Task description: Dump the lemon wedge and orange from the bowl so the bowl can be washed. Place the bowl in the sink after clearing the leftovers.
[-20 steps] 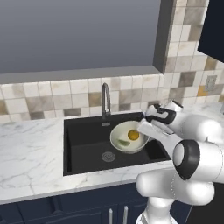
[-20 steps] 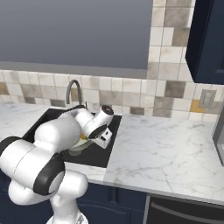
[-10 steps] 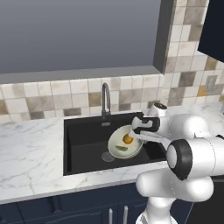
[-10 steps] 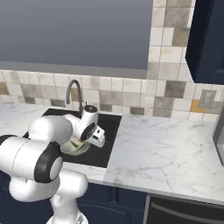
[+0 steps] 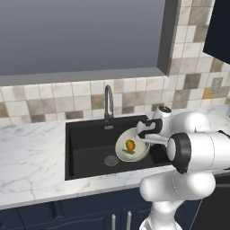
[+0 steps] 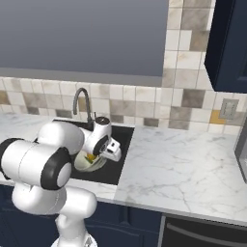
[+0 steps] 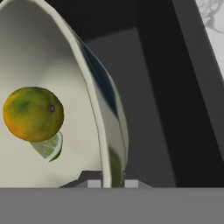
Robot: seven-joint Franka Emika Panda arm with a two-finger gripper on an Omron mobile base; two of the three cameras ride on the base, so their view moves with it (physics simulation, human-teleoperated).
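Note:
The off-white bowl (image 5: 137,155) hangs tilted over the black sink (image 5: 87,146), its opening turned toward the camera in the left base view. My gripper (image 5: 144,133) is shut on the bowl's upper right rim. Inside the bowl lie the orange (image 5: 130,144) and, just below it, the lemon wedge (image 5: 129,152). In the hand view the rim (image 7: 105,118) runs up between my gripper's (image 7: 112,183) two tips, with the orange (image 7: 33,113) and lemon wedge (image 7: 49,148) resting against the bowl's inner wall. From the right base view the bowl (image 6: 89,164) sits low behind my gripper (image 6: 102,153).
A dark gooseneck faucet (image 5: 108,101) stands behind the sink, with a round drain (image 5: 111,160) on the basin floor. White marble counter (image 5: 31,152) flanks the sink on the left and stretches wide on the right (image 6: 183,169). A tiled backsplash rises behind.
The arm has tipped the bowl more steeply over the sink. The orange and lemon wedge are still inside.

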